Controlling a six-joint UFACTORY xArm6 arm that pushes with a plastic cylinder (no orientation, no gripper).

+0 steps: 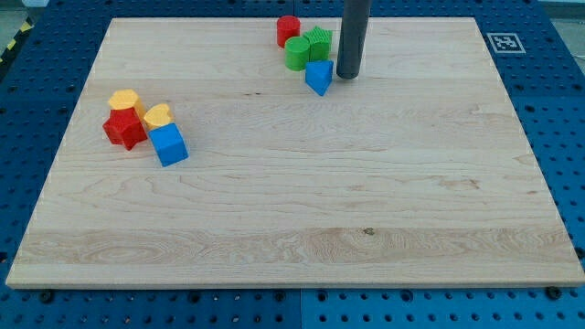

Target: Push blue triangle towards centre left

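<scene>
Wooden board (302, 210) laid on blue pegboard, blue cube (169, 144), red star (123, 129) and two yellow blocks (123, 99) clustered at view's left, blue triangle (318, 77) near top centre, my tip (346, 75) just right of it, no pincer fitted, green blocks (297, 53) and red cylinder (289, 30) behind.

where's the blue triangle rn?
Blue triangle sits near the view's top, just below the green blocks, with my tip right beside it on the view's right.
</scene>
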